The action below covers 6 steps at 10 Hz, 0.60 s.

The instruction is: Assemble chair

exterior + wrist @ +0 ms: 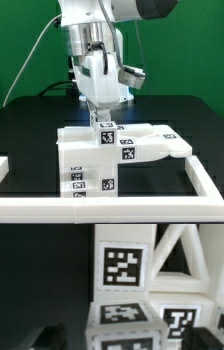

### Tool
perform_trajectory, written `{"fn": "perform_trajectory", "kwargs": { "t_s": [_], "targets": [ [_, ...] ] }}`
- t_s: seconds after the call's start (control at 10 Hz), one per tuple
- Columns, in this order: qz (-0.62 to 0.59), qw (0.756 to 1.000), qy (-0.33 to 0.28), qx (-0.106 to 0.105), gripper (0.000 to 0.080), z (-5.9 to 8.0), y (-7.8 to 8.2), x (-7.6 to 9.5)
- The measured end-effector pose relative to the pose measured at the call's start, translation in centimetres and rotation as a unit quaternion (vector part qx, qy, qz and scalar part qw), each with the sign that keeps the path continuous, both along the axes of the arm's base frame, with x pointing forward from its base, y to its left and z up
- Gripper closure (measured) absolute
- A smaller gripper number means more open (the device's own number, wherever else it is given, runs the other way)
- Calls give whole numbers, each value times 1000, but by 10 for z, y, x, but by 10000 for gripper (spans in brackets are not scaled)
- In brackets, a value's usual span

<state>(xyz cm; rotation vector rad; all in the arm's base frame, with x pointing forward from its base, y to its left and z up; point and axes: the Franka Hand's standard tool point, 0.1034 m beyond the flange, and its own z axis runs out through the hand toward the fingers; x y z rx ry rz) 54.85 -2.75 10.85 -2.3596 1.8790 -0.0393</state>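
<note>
Right now the gripper (100,112) hangs straight down over the chair (120,150), which sits on the black table (30,125) in the middle foreground, inside the thin white border frame (205,185).

Key relation: the chair lies directly below the jaws, and a small upright post (103,132) with a tag on it rises from the flat white panels right under the fingertips. The post's long axis looks vertical, in line with the gripper's approach axis. Whether the fingers touch the post or stop just above it, I cannot tell from the exterior view.

Jaw state: open; whether the jaws are moving, cannot tell. In the exterior view the fingers merge with the white parts. The wrist view shows dark finger shapes at the frame edges, blurred.

The wrist view also shows a tagged white block (122,317) close up between those dark shapes, a taller tagged panel (124,266) behind it, and an X-braced piece (190,258) beside that panel.

Judgement: the coming move likely runs along the vertical, down onto the post or up with it. Sideways offset looks small, so alignment over the post matters most.
</note>
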Motion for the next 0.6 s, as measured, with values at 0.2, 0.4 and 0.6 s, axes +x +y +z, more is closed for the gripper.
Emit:
{"fn": "perform_trajectory", "kwargs": {
  "t_s": [0.2, 0.4, 0.6],
  "targets": [
    [6, 1000, -5, 10, 172, 15, -1, 2],
    [8, 999, -8, 47, 151, 51, 5, 3],
    [8, 999, -2, 50, 150, 55, 6, 2]
  ]
}}
